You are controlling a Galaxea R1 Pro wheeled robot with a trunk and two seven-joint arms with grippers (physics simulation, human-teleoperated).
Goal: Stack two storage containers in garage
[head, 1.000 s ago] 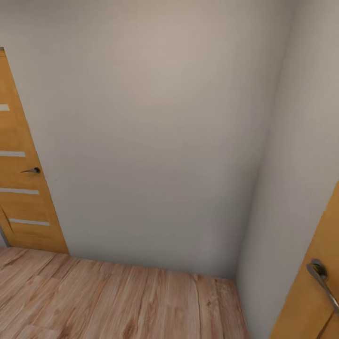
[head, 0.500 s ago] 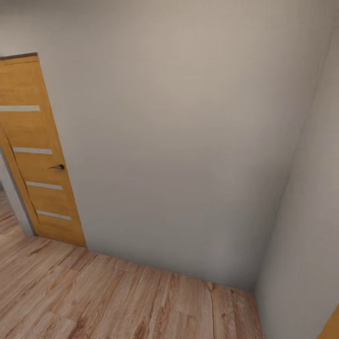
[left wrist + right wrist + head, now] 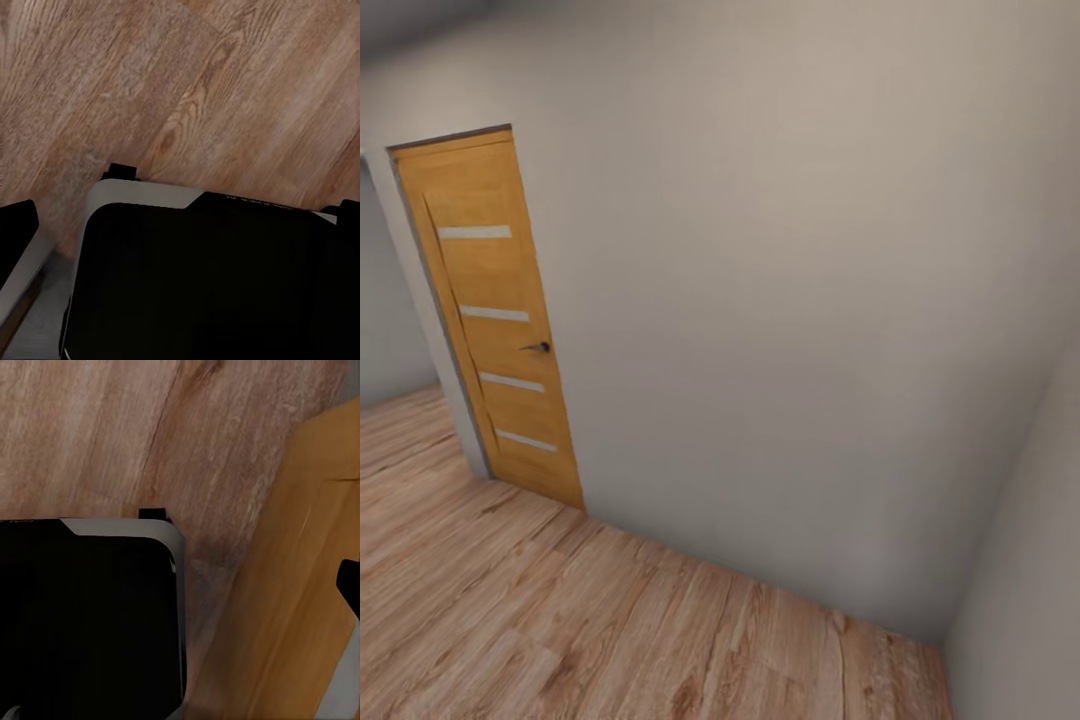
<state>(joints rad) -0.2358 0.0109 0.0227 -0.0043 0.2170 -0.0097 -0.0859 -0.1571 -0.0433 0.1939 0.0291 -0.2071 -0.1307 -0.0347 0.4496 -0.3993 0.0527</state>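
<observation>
Both arms hang over the wood floor [image 3: 225, 82] (fingers' spread cannot be told).

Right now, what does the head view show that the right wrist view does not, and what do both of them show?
The head view alone shows a pale grey wall, a corner where it meets a second wall, and a standing wooden door with four pale strips and a dark handle.

The right wrist view alone shows the robot's black and grey base from above, and beside it an orange-brown wooden panel, which may be another door.

Both show the light wood plank floor.
</observation>
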